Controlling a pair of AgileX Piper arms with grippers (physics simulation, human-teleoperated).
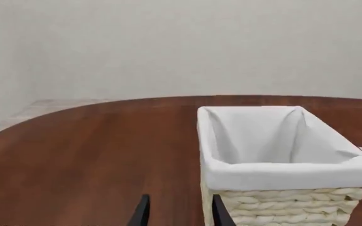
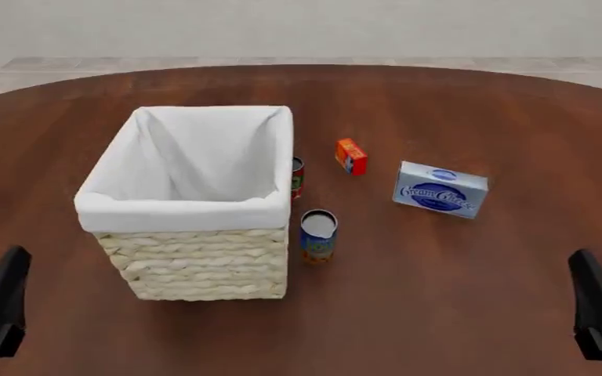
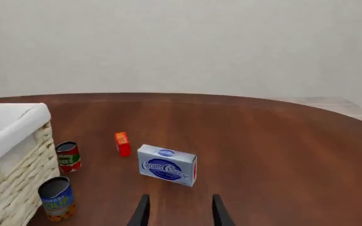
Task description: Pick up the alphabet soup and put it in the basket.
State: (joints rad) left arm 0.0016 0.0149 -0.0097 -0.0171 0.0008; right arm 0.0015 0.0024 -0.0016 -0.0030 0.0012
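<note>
The alphabet soup [image 2: 319, 234] is standing upright on the round wooden table [image 2: 469, 298], just beside the basket [image 2: 191, 205] at its near right corner. A red-and-green can [image 2: 297, 176], a small orange box [image 2: 351, 156] and a cream cheese box [image 2: 440, 189] are lying beyond. The left gripper [image 1: 179, 212] and right gripper [image 3: 179, 212] are hovering with fingers spread, holding nothing.

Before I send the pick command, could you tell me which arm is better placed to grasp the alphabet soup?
Probably the right. The alphabet soup stands just right of the basket, which blocks the left gripper. The right gripper is open with bare table between it and the can.
</note>
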